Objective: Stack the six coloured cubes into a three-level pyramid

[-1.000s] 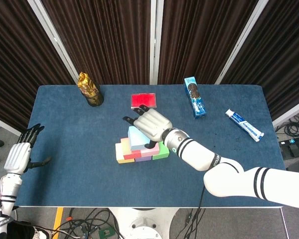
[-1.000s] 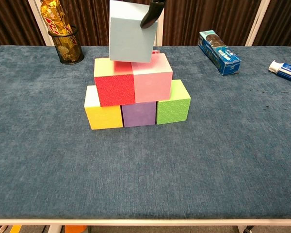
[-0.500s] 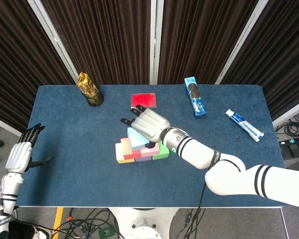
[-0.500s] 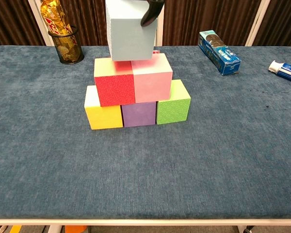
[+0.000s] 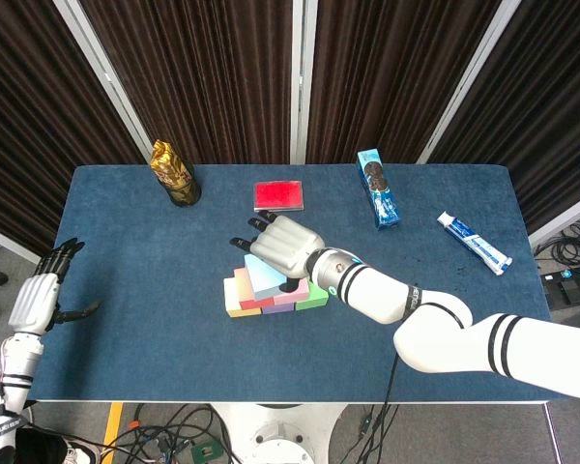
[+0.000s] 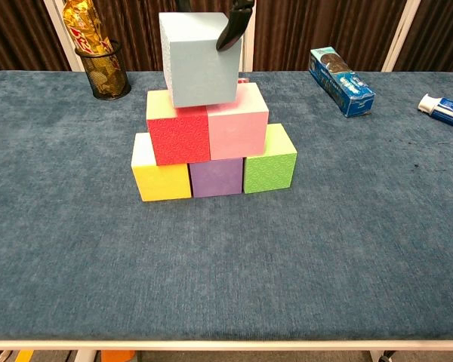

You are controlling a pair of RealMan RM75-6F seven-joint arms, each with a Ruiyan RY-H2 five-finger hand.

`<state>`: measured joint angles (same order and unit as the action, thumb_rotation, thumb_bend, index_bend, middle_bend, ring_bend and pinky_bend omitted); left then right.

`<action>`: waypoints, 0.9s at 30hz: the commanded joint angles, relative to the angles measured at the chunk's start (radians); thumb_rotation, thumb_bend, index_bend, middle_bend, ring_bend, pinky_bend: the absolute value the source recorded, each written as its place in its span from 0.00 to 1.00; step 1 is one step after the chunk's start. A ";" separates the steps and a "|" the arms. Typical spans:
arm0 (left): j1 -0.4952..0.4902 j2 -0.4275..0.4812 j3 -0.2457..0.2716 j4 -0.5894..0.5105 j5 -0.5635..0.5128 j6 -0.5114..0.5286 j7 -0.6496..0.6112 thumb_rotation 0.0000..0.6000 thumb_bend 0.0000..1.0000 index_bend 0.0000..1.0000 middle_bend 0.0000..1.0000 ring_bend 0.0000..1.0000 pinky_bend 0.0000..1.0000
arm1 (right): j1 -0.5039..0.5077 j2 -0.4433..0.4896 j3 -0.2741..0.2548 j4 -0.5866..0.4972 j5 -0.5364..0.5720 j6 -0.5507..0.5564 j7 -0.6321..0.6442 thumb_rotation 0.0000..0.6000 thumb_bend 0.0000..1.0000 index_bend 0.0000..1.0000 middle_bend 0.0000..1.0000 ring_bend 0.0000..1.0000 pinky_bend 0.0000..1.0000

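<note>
At frame centre, the right robot hand point(image 5: 283, 246) is grasping one light blue cube point(image 6: 201, 59) atop five stacked cubes: red cube point(image 6: 180, 138), pink cube point(image 6: 238, 129), yellow cube point(image 6: 161, 181), purple cube point(image 6: 217, 177), green cube point(image 6: 270, 169). At lower left, the left robot hand point(image 5: 37, 301) is held open above the desk's left edge.

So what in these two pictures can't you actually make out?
- Right hand: the chest view's top edge cuts it off; only one dark fingertip shows on the light blue cube.
- Whether that cube rests on the red cube and pink cube: unclear in both views.
- Bottom cubes in the head view: mostly covered by the upper cubes and the hand.
- Toothpaste tube: cut by the chest view's right edge.
</note>
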<state>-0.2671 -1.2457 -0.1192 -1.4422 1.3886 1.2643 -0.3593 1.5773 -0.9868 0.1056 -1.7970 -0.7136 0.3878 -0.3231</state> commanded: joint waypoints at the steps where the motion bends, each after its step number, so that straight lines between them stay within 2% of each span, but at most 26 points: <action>1: -0.001 -0.001 0.000 0.002 0.002 0.000 -0.003 1.00 0.20 0.07 0.02 0.00 0.00 | 0.012 0.001 -0.012 -0.001 0.000 -0.002 0.007 1.00 0.27 0.00 0.47 0.02 0.00; 19: 0.002 -0.004 0.010 0.020 0.001 -0.012 -0.040 1.00 0.20 0.07 0.02 0.00 0.00 | 0.074 -0.031 -0.081 0.020 0.046 0.032 0.040 1.00 0.27 0.00 0.47 0.02 0.00; 27: 0.002 0.002 0.013 0.023 0.005 -0.017 -0.072 1.00 0.20 0.07 0.02 0.00 0.00 | 0.123 -0.017 -0.118 0.012 0.093 0.040 0.033 1.00 0.23 0.00 0.47 0.02 0.00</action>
<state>-0.2652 -1.2444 -0.1068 -1.4199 1.3938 1.2474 -0.4310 1.6970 -1.0062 -0.0087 -1.7828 -0.6235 0.4260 -0.2887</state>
